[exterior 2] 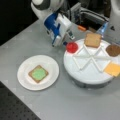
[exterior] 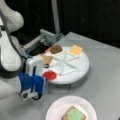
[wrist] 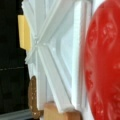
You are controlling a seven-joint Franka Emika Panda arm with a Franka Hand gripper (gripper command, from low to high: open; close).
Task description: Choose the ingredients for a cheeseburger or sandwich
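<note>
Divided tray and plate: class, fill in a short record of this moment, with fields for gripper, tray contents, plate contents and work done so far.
gripper: gripper at the divided tray's rim, right by the tomato disc
tray contents: tomato disc, toast square, patty, cheese square, each on the rim outside the empty sections
plate contents: white plate carries a toast slice with lettuce on top
work done: sandwich begun, toast and lettuce placed; tomato not yet on it

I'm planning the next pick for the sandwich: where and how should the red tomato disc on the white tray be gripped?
Probably by its outer rim. The tomato disc lies flat at the edge of the divided tray, outside the wedge compartments, with a raised rib on its inner side. Coming from the side at the tray's outer edge, where the gripper hovers, avoids the ribs.
</note>
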